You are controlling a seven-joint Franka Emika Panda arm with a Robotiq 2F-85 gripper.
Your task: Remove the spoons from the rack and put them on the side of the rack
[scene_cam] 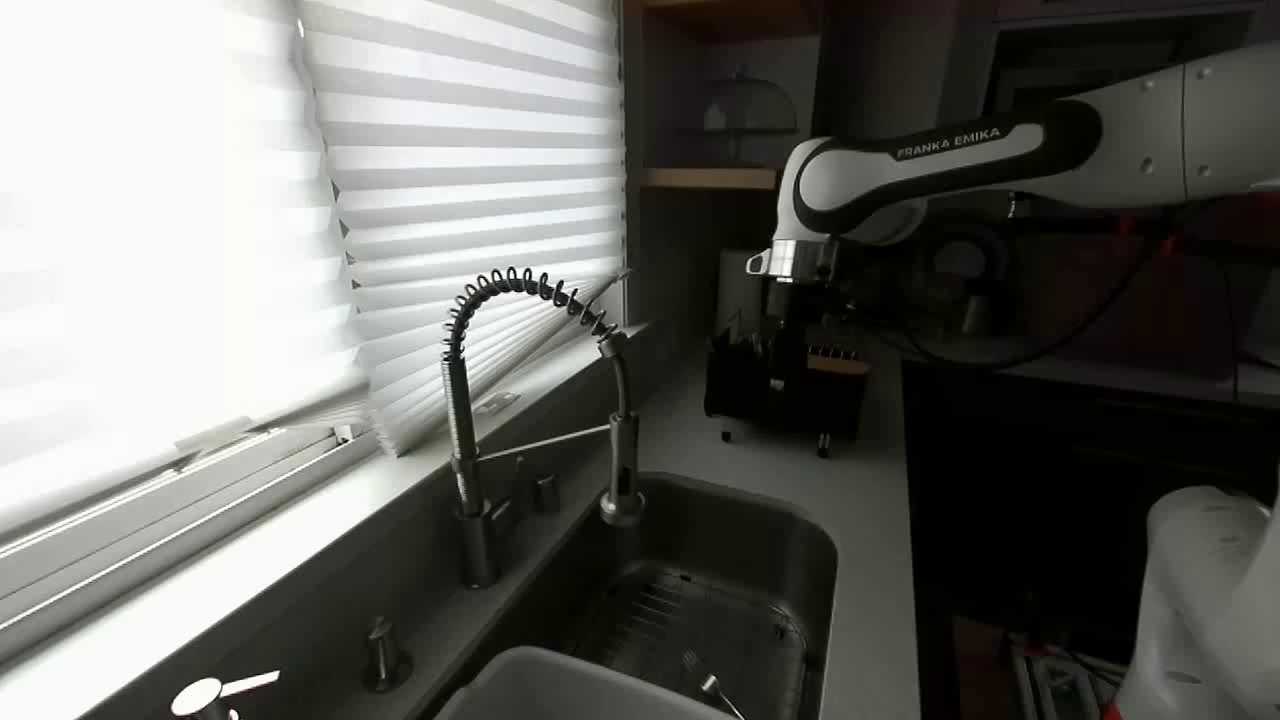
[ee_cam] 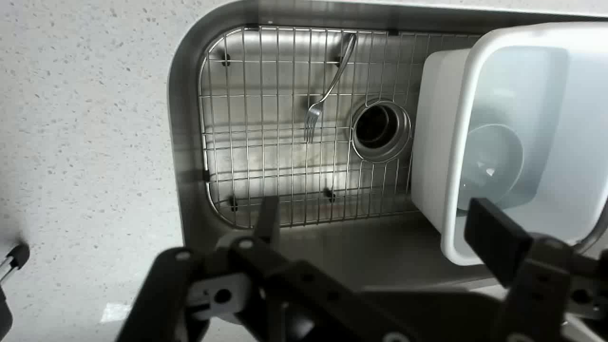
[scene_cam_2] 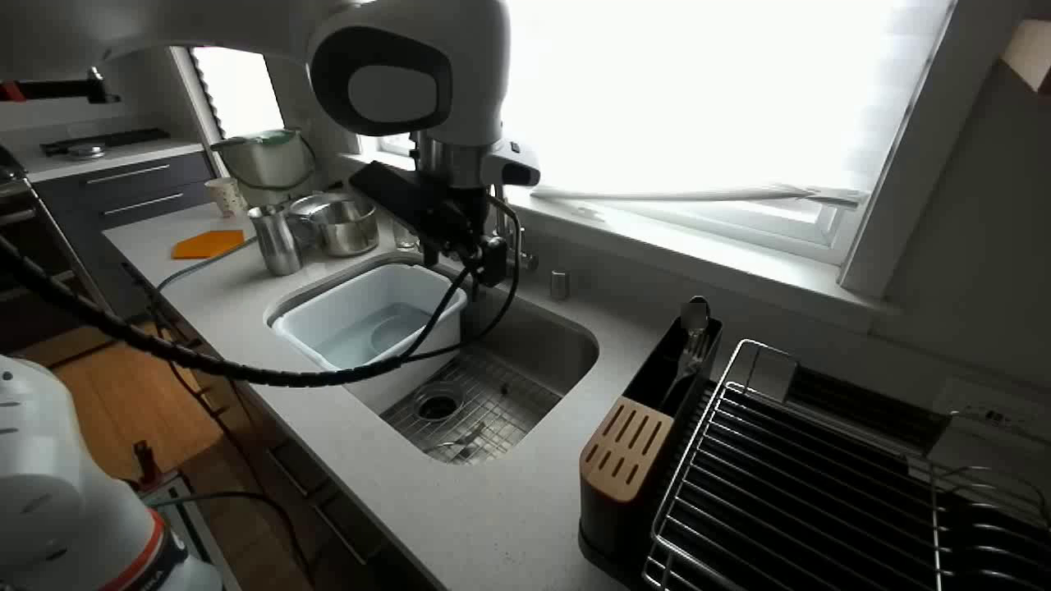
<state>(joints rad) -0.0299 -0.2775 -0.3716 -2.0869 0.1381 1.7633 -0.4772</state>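
The rack (scene_cam_2: 603,517) is a black boxy holder with a slotted wooden top at one end. It stands on the counter beside the sink. The spoons (scene_cam_2: 695,316) stand in its open far compartment, metal heads up and leaning. In another exterior view the rack (scene_cam: 735,395) is dark and partly covered by my gripper (scene_cam: 785,360), and its spoons are too dark to make out. In the wrist view my gripper (ee_cam: 382,228) is open, with nothing between the fingers, above the sink. The rack itself is out of the wrist view.
The sink holds a white tub (scene_cam_2: 443,336) with water and a loose fork (ee_cam: 332,88). A coiled faucet (scene_cam: 460,400) rises behind the sink. A wire dish rack (scene_cam_2: 788,492) stands right against the black rack. A pot (scene_cam_2: 349,230) and metal cup (scene_cam_2: 277,242) stand beyond the sink.
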